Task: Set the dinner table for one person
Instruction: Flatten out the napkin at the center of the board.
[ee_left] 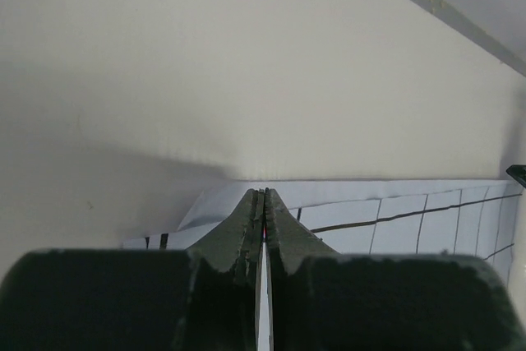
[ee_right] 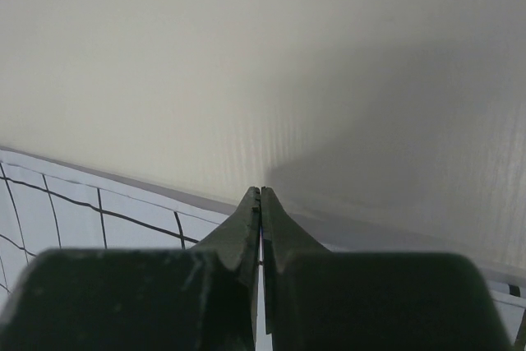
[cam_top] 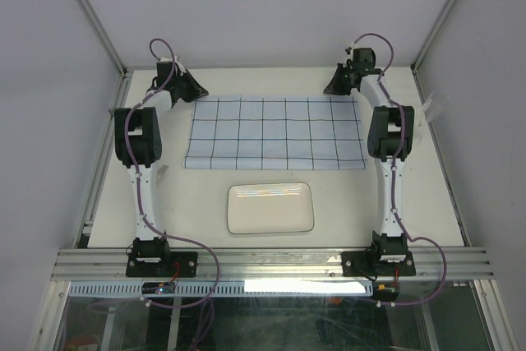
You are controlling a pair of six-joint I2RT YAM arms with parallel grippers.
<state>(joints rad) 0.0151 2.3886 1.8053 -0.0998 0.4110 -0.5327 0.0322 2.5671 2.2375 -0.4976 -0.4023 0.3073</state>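
A pale-blue cloth with dark grid lines lies spread across the far half of the dinner table. My left gripper sits low at the cloth's far left corner. In the left wrist view my left gripper is shut on the cloth at its far edge, and the corner stands slightly raised. My right gripper is at the far right corner. There my right gripper is shut on the cloth in the same way. A white rectangular plate lies near the front, apart from the cloth.
Aluminium rails run along the near edge where both arm bases are bolted. Grey enclosure walls stand close behind the table's far edge and along both sides. Bare tabletop stretches beyond the cloth's far edge.
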